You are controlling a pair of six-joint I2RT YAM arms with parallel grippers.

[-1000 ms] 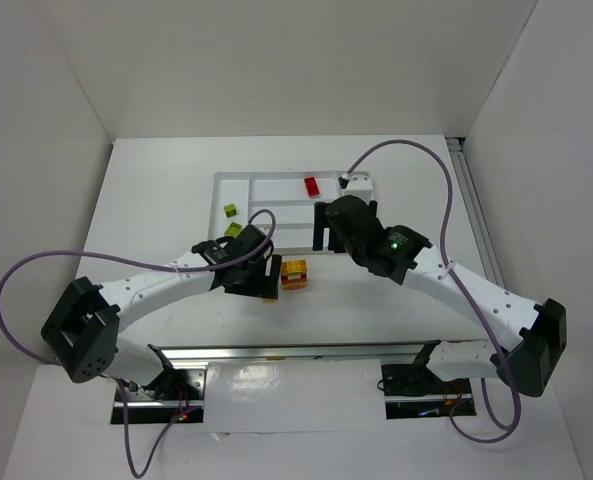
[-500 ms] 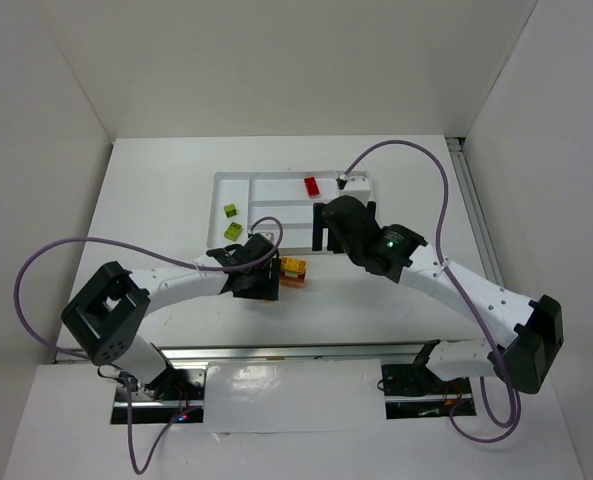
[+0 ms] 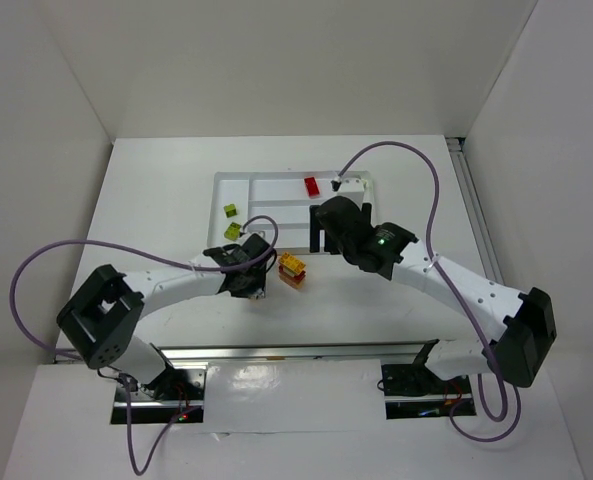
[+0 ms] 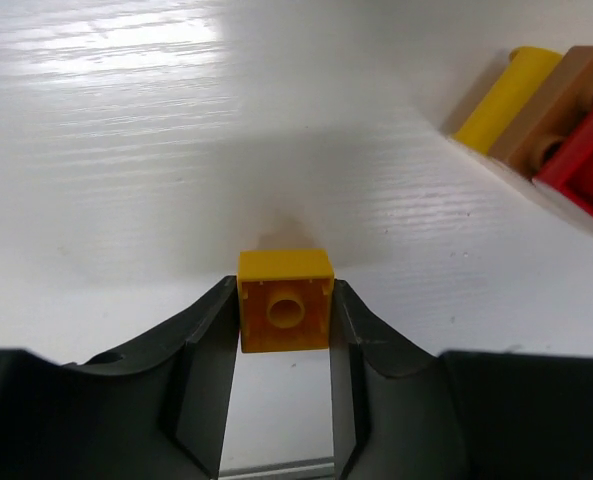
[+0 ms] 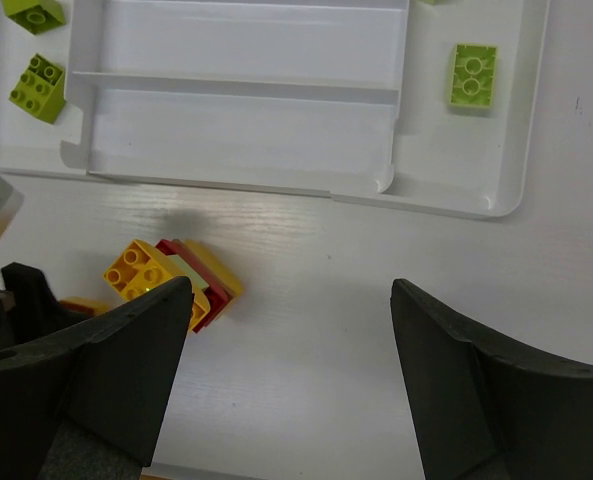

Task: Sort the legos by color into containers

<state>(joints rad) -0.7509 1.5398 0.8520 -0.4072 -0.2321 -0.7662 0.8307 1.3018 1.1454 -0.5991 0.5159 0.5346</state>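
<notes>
White walls close in a white desk (image 3: pixel 156 200), and I am looking down on both arms from behind. Furthest left of the task's things is the end of the white tray (image 3: pixel 219 180), which lies crosswise toward the far side of the desk. In its left-end compartment I see a green brick (image 3: pixel 231 211) and, nearer me, a second green brick (image 3: pixel 234 230), close together but apart.

Just this side of the tray's near-left corner is my left claw (image 4: pixel 284 292). Its fingers are pressed against two opposite sides of a small yellow brick (image 4: pixel 285 300), so it is pinching that brick. From the wrist view I can't tell whether the brick rests on the desk or is lifted off it.

Just right of that claw, on the bare desk outside the tray, lies the stack (image 3: pixel 293 268). It is made of yellow, orange and red pieces joined, with the layers side by side as seen from above. It is near the yellow brick but apart from it.

Further right, a red brick (image 3: pixel 312 185) lies in the tray's far long compartment.

My right claw (image 5: pixel 291 345) hangs over the desk by the tray's near edge. Its fingers are spread wide and only bare desk and the right end of the stack show between them. Past it, a third green brick (image 5: pixel 473 75) lies in the tray's right-end compartment.
</notes>
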